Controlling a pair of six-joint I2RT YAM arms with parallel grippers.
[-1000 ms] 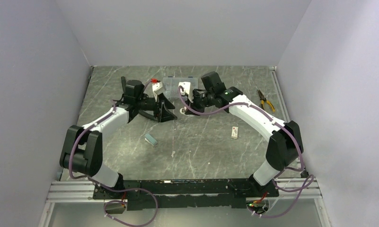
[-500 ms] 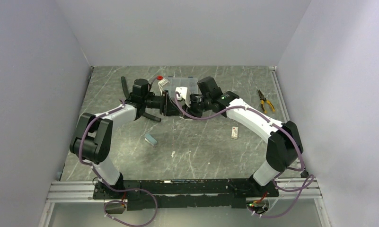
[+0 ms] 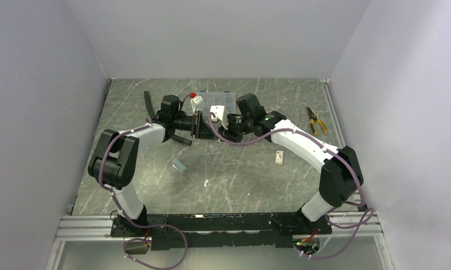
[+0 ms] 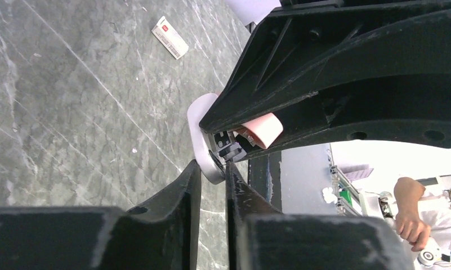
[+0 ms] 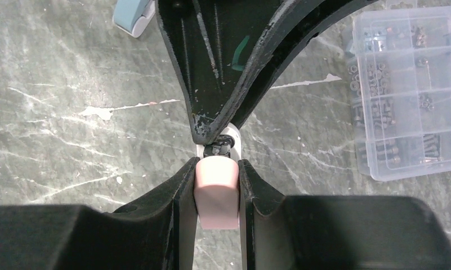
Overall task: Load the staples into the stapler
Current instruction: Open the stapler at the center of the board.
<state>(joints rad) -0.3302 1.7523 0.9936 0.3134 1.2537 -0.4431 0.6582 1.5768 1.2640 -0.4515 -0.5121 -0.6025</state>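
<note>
On the dark marbled worktop, taken as a dial seen from above, a pale blue mini stapler lies alone at about 8 o'clock, apart from both arms. The left arm reaches in from 9 o'clock, and the left fingers are drawn close together, with only a slim slit between them. Their tips sit right at the front end of the stapler, against its small black inner part and pale rim. Whether they pinch a strip of staples there, or anything at all, I cannot tell. A tiny pale mark shows in the worktop's surface at 6 o'clock, well apart from both sets of fingers. The stapler itself is a pink mini one, held above the worktop just toward 12 o'clock from the centre, its front end pointing at the left arm. Beyond it, at 12 o'clock near the far edge, sits a clear compartment box holding small dark hardware. The right fingers come in from 3 o'clock and are clamped on the stapler's two sides — pink body squarely between them. A small flat white carton with a red mark lies at about 4 o'clock, and yellow-handled pliers lie at 2 o'clock by the right edge.
</note>
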